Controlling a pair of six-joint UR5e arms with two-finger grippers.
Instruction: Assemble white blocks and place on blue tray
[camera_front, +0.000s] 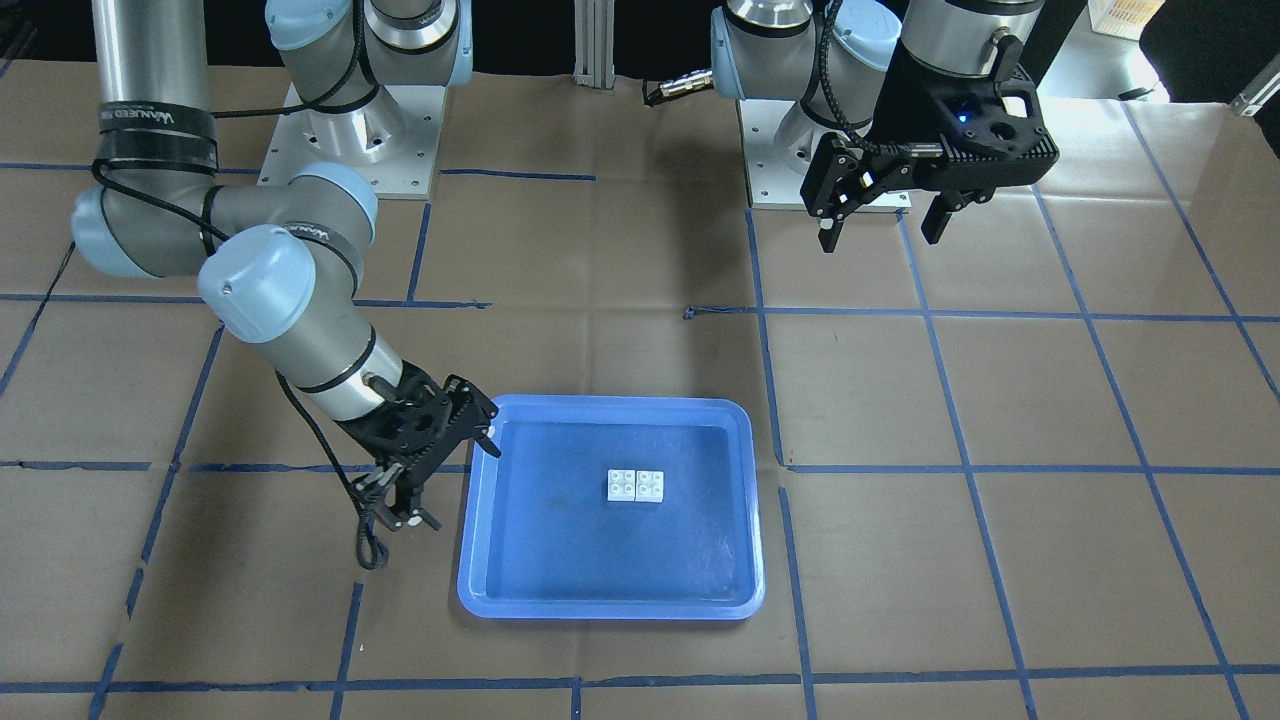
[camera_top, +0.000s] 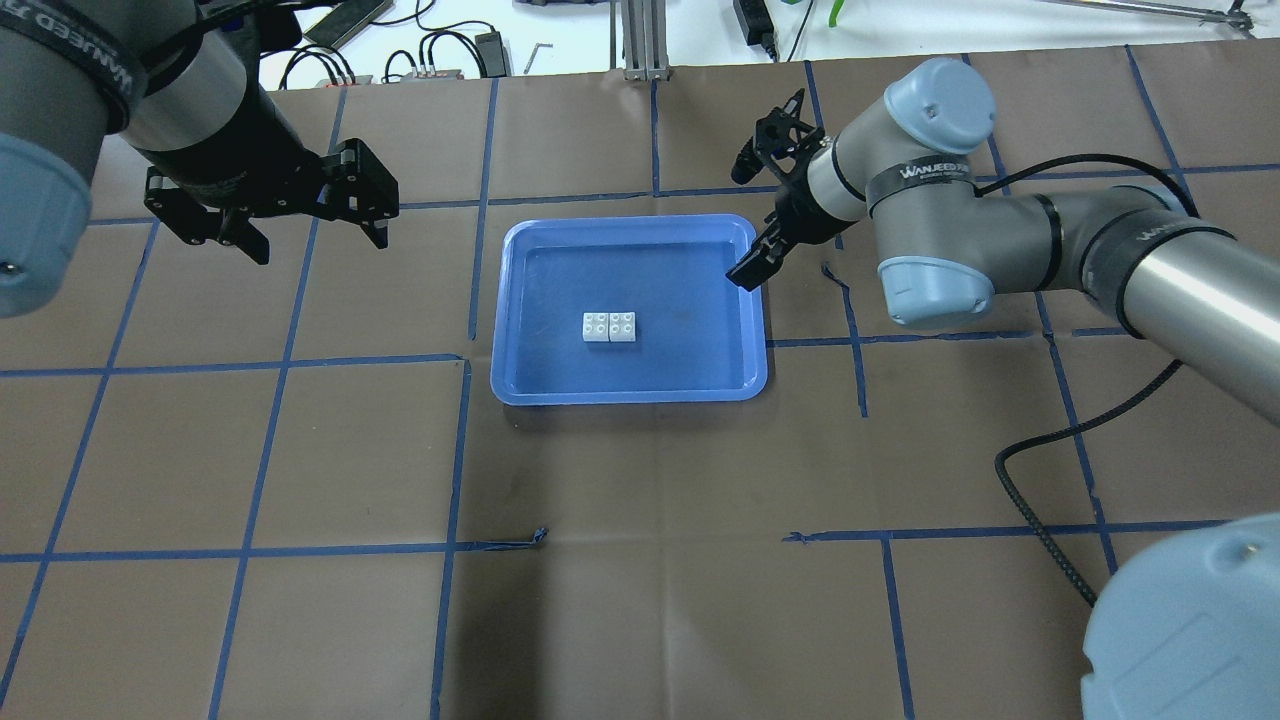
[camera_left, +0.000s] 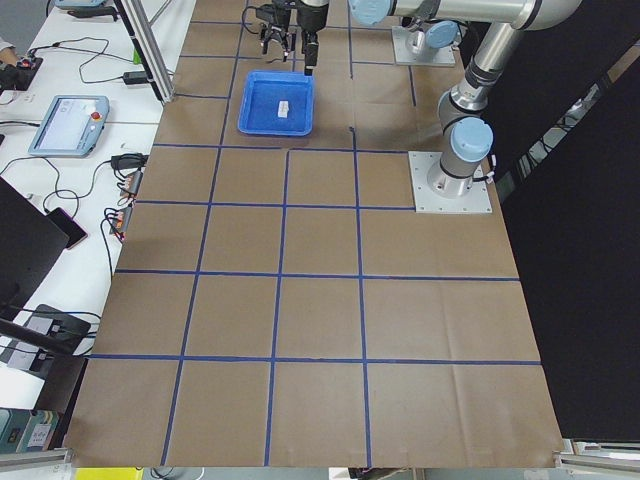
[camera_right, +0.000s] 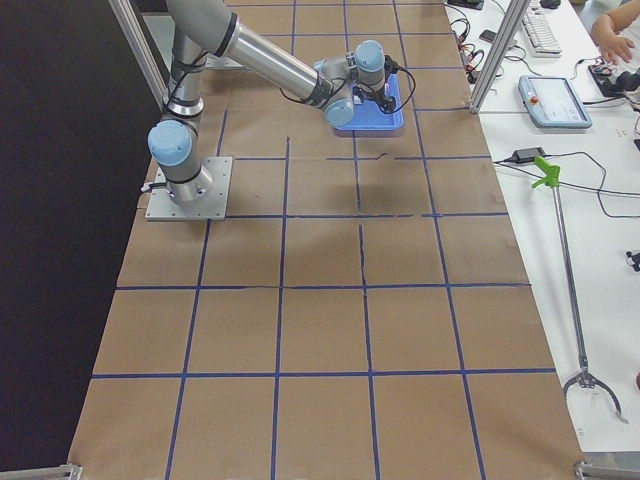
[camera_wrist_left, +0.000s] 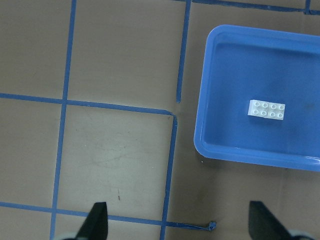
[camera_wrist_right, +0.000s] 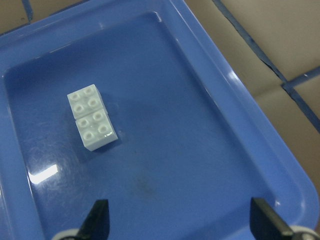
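The two white blocks (camera_top: 609, 328) lie side by side, touching, near the middle of the blue tray (camera_top: 630, 395). They also show in the front view (camera_front: 635, 486) and in both wrist views (camera_wrist_left: 267, 110) (camera_wrist_right: 92, 117). My right gripper (camera_top: 742, 228) is open and empty. It hangs over the tray's right rim, with the blocks a short way off in front of it. My left gripper (camera_top: 320, 245) is open and empty, raised above the table well to the left of the tray.
The table is covered in brown paper with a blue tape grid. The right arm's black cable (camera_top: 1040, 440) loops over the table at the right. The arms' base plates (camera_front: 350, 140) stand at the robot's side of the table.
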